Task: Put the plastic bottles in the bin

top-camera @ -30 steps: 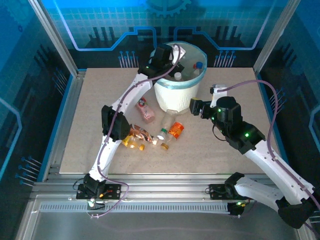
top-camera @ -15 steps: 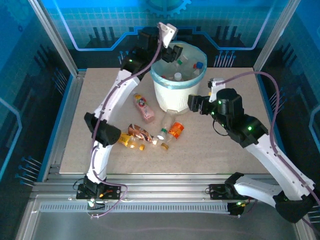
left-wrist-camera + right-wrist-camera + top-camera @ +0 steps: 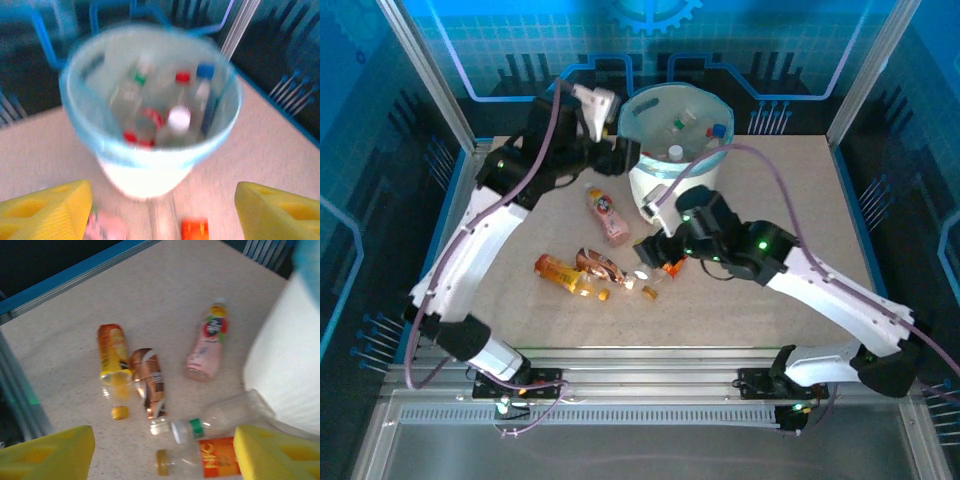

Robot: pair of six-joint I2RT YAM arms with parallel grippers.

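Hanging over the bottles [image 3: 207, 342] on the table [image 3: 165, 285], the right gripper [image 3: 162, 442] is wide apart. The left gripper [image 3: 160, 210] by the bin [image 3: 80, 117] is apart too.

A: The left wrist view is smeared: the labels on the bottles [image 3: 172, 122] inside the bin [image 3: 142, 177] cannot be read.

B: The right wrist view cuts the bin off at its right edge, and from above the right arm [image 3: 765, 250] covers part of the orange-labelled bottle [image 3: 673, 266].
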